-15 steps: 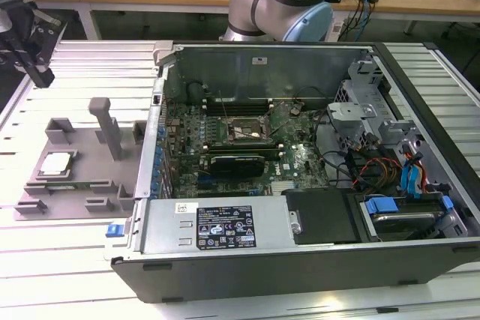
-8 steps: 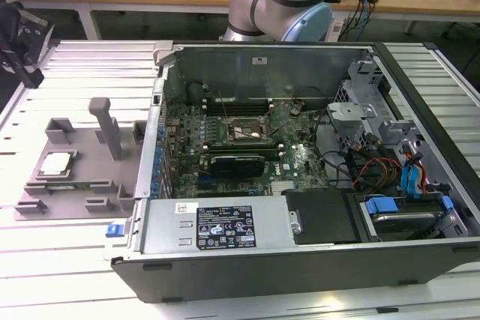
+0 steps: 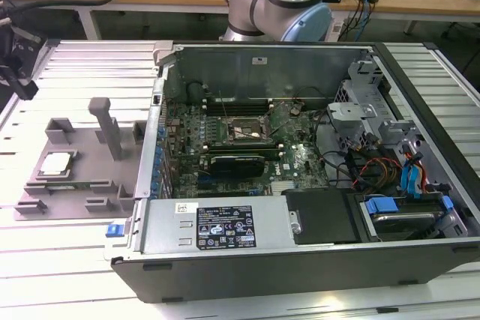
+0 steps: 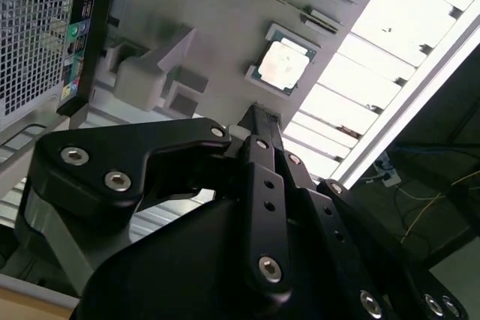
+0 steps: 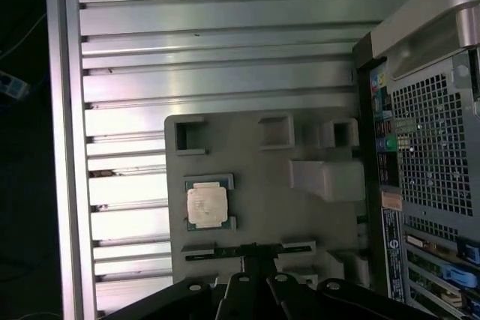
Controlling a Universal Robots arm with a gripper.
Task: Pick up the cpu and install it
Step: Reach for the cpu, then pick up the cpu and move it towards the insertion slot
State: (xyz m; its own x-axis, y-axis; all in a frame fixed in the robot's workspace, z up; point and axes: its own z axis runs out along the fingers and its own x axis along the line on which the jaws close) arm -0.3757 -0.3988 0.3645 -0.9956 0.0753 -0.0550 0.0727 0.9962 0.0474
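— Hand [image 5: 259, 249] closest in the first wrist view: closed, empty, over the grey tray [image 5: 255, 177]'s near edge. Where's the cpu [image 5: 206, 206]?
— Just beyond, flat in its tray recess on the slatted table [image 5: 225, 35]. Best approach, I'd judge: centre squarely and grip opposite edges.

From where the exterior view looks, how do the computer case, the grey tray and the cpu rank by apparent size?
Largest to smallest:
1. case, by far the biggest
2. tray, clearly smaller
3. cpu, smallest, lying in the tray

All three differ plainly in size, so there are no ties.
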